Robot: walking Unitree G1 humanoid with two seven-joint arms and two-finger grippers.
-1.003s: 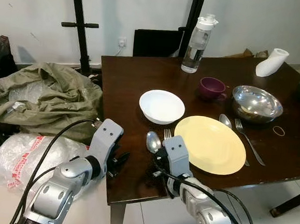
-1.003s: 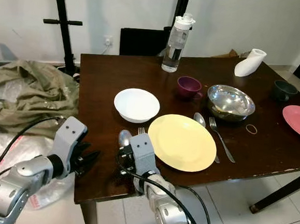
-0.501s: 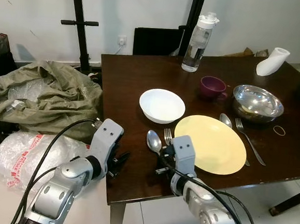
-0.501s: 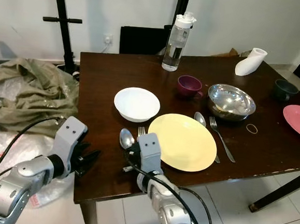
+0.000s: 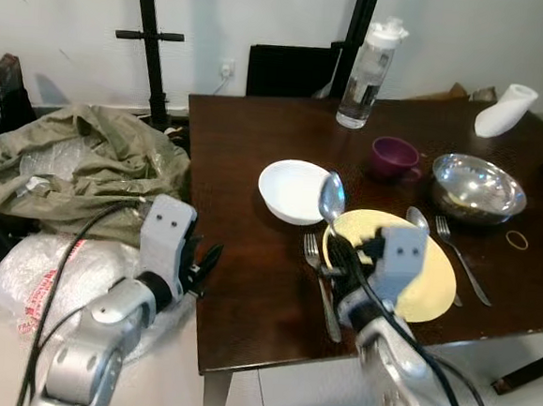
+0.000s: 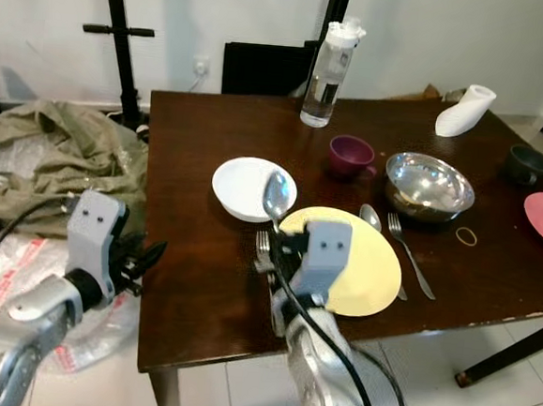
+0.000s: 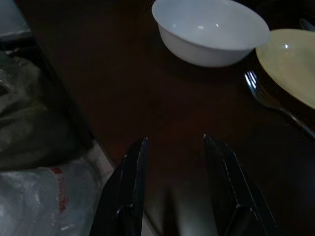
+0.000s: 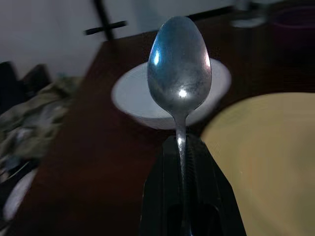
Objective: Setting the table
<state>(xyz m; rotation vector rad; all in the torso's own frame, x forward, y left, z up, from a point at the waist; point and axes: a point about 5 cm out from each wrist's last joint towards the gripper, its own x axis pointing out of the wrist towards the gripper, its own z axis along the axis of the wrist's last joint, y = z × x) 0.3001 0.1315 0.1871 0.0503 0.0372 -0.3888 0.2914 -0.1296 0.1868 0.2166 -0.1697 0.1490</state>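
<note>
Two black fingers of the right gripper (image 8: 182, 147) are pinched tight on the handle of a shiny metal spoon (image 5: 332, 197), holding it upright, bowl uppermost, above the dark wooden table (image 5: 247, 154) between the round white bowl (image 5: 292, 190) and the flat yellow plate (image 5: 435, 282). A steel fork (image 5: 320, 282) lies just left of that plate. The left gripper (image 7: 174, 189) hangs at the table's left edge, fingers apart and empty.

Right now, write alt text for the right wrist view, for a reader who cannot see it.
The right pincer is shut on a metal spoon, held bowl-end up above a dark wooden table. Behind the spoon sits a white bowl, and a yellow plate lies beside it.
</note>
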